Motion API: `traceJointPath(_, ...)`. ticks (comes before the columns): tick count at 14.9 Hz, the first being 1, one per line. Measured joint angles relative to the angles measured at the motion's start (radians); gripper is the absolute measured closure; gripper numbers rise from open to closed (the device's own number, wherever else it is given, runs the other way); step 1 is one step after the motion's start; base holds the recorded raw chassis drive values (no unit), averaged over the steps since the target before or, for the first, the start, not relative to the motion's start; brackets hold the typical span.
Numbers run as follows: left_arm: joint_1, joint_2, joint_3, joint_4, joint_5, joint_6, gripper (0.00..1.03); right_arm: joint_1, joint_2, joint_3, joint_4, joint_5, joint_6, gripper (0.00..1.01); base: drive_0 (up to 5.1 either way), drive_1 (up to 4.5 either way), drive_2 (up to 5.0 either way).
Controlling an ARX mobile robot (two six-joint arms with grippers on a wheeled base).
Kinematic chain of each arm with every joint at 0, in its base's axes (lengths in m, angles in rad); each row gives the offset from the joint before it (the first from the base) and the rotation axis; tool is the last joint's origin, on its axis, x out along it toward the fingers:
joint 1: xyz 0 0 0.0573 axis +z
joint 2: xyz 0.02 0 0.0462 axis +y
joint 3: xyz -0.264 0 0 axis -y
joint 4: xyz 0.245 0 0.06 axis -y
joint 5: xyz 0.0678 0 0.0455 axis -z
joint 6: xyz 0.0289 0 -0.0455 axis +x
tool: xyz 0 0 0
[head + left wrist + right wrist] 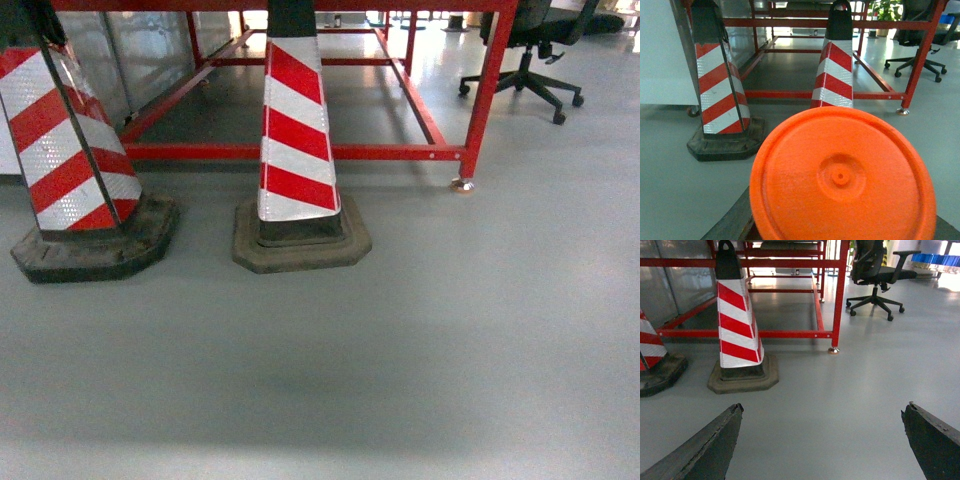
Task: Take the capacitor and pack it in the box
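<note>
Floor: smooth grey floor [420, 350], seen in all three views.
Cones: two red-and-white striped traffic cones on dark octagonal rubber bases — one at centre [297, 140], one at the left edge [70, 160] of the head view, standing upright and apart from each other.
Frame: red-painted metal tube frame [480, 110] just behind the cones, its corner foot resting on the floor.
Chair: black swivel office chair on castors [535, 50], beyond the frame at upper right.
Left gripper: the capacitor, an orange round thing with a small central hub [842, 177] fills the lower part of the left wrist view; the gripper itself is closed on it and holding it.
Right gripper [822, 440]: two dark fingers [705, 447] at the lower corners of the right wrist view, spread wide — nothing between them but floor.
Box and capacitor: the capacitor is in the left gripper; the box does not appear in any view; its location cannot be told.
</note>
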Motion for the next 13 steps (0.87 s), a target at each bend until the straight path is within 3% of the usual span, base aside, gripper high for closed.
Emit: traceJointPath(13,0.0,0.0,0.0,-0.002,0.001,0.0,0.59,0.0,0.0,0.0,-0.002,0.0,0.0,0.03,0.1,4.09,-3.9)
